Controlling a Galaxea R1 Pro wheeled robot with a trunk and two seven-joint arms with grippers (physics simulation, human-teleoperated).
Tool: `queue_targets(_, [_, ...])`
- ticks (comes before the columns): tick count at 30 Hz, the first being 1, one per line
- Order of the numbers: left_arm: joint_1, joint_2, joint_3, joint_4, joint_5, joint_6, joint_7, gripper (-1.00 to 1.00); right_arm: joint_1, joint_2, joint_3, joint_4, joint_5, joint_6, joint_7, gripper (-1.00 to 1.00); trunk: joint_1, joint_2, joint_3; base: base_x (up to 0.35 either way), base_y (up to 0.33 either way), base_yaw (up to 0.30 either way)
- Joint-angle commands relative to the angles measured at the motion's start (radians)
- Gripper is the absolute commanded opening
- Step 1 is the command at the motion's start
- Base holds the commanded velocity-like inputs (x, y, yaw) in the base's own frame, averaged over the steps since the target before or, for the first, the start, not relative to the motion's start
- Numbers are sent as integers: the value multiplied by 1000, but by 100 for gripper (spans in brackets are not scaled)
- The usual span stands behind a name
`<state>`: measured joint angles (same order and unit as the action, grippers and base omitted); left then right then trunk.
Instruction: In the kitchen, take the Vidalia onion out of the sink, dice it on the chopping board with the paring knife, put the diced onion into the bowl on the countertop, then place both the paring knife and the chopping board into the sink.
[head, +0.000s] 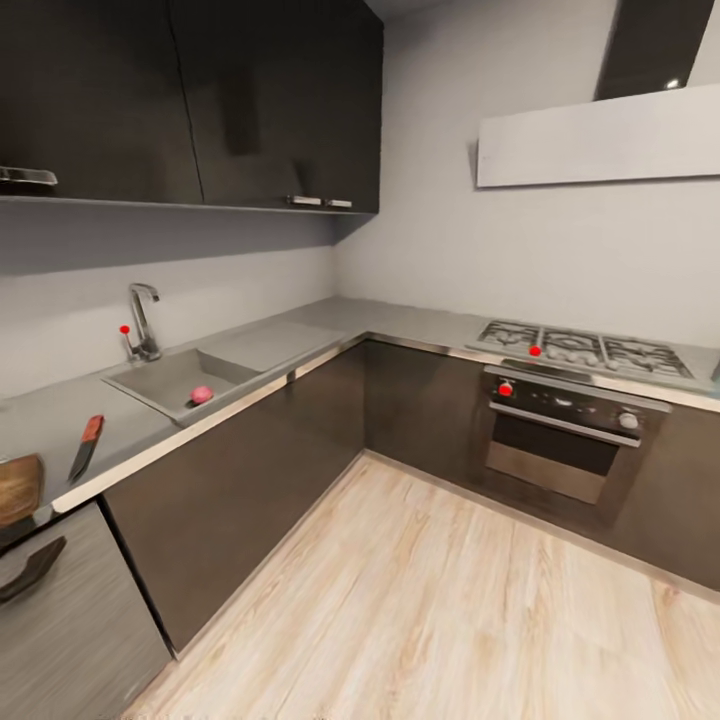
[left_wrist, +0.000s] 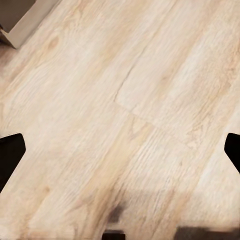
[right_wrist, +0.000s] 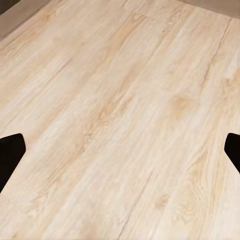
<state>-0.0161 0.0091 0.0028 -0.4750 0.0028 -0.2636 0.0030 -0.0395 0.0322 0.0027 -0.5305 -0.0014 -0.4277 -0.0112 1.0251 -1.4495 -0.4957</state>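
At the left of the head view, the sink (head: 170, 385) is set in the countertop (head: 60, 420), with what looks like the pinkish onion (head: 202, 395) in its basin. At lower left lie the paring knife (head: 86, 446) and, cut by the frame edge, the chopping board (head: 18, 488). The left gripper (left_wrist: 120, 152) and right gripper (right_wrist: 120, 152) hang spread wide and empty over the wooden floor (head: 450, 620).

Smooth grey countertop (head: 60, 415), wooden chopping board (head: 18, 488), pale wood-grain floor (head: 430, 610).
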Motion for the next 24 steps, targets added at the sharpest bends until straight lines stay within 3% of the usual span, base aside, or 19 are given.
queue_targets(1, [-1,0,0,1,0,-3,1,100,0,0,0,0,0,-3,-1,100,0,-1,-2,0,0,273])
queue_targets(10, [-1,-1,0,1,0,-3,2,100,0,0,0,1,0,-3,-1,100,0,-1,-7,0,-57,273])
queue_targets(24, [-1,-1,0,1,0,-3,1,100,0,0,1,2,3,-3,-3,100,0,-1,-14,0,-290,273])
